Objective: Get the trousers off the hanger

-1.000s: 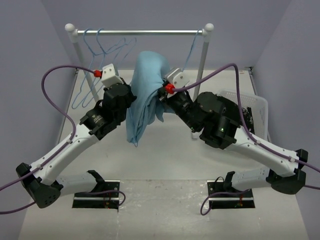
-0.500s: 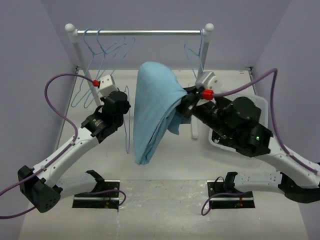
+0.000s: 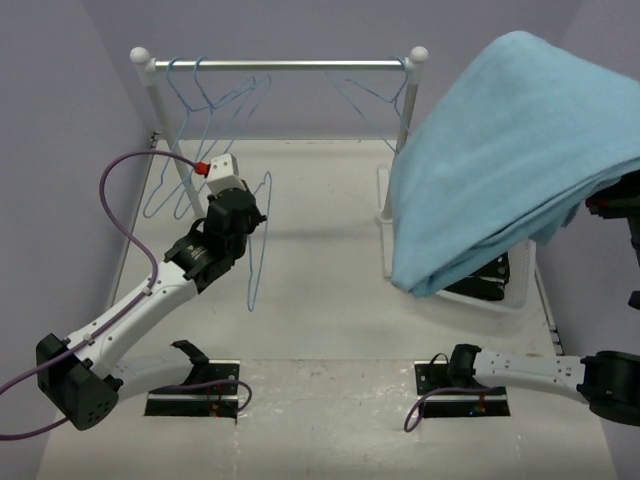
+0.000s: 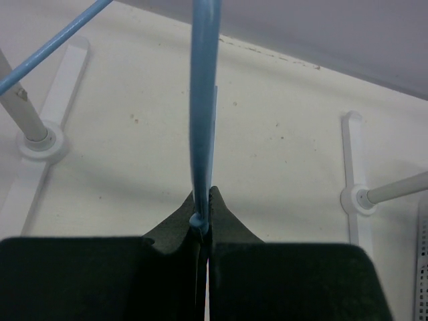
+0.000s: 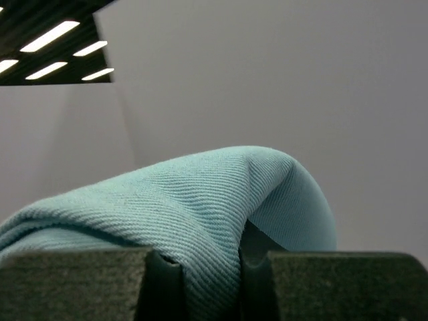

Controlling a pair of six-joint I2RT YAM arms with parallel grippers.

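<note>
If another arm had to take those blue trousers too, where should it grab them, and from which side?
Probably the drooping lower corner of the trousers, approached from the left: it hangs free in thick folds, while the right claw pinches the raised fold.

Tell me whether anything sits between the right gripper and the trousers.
Nothing visible does. The right gripper is shut on a fold of the trousers, with the cloth pinched in its jaws. The hanger is clear of them, clamped in the left gripper.
</note>
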